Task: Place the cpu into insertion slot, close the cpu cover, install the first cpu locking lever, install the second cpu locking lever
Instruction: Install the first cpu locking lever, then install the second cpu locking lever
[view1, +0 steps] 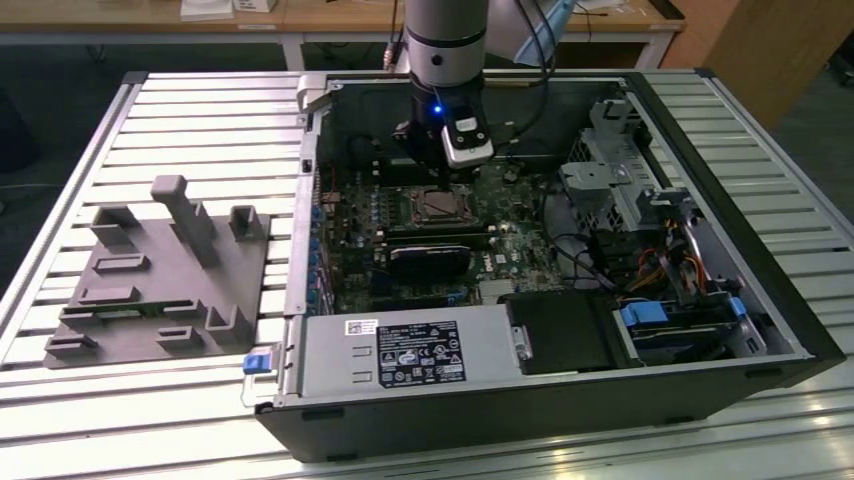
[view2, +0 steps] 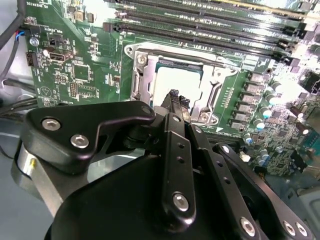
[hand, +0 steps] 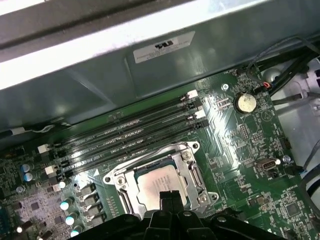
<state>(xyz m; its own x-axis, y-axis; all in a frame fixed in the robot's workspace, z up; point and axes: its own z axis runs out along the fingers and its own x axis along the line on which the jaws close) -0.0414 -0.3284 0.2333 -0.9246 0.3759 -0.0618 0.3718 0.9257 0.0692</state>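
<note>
Your cpu (hand: 159, 183) already sits in the insertion slot (hand: 118, 181) near the motherboard's (hand: 235, 135) middle, with the cpu cover (view2: 175, 54) down around it. Your gripper (view2: 176, 98) hovers just above, fingertips pressed together, holding nothing. The levers' state is unclear.

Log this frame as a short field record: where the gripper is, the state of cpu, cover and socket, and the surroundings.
gripper: fingertips together, low over the cpu's edge, holding nothing
cpu: seated in the insertion slot
cpu cover: lying down around the chip, silver top visible through its window
memory slots: long, black, beside the socket
setting: open computer case on a slatted table; grey fixture at the exterior view's left
</note>
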